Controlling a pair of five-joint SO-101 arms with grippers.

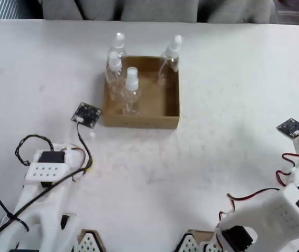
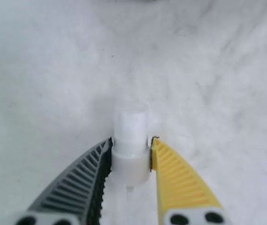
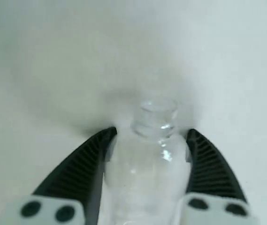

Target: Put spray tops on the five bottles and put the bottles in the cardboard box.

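Note:
My left gripper [image 2: 131,142] is shut on a white spray top [image 2: 131,119], held just above the white table. A clear, uncapped bottle [image 3: 156,119] sits in my right gripper [image 3: 150,134], which is shut on its shoulders with the open neck pointing away from the wrist. In the high view the cardboard box [image 1: 165,119] stands at the middle far side of the table. Several capped bottles stand upright in it, among them one [image 1: 132,90] near the centre, one [image 1: 170,59] at the back right and one [image 1: 113,71] at the left wall.
The left arm [image 1: 44,173] lies at the near left with black cables looped beside it. Its small camera board [image 1: 86,113] sits close to the box's front left corner. The right arm [image 1: 280,210] is at the near right. Bare white tabletop [image 1: 154,168] lies between the arms.

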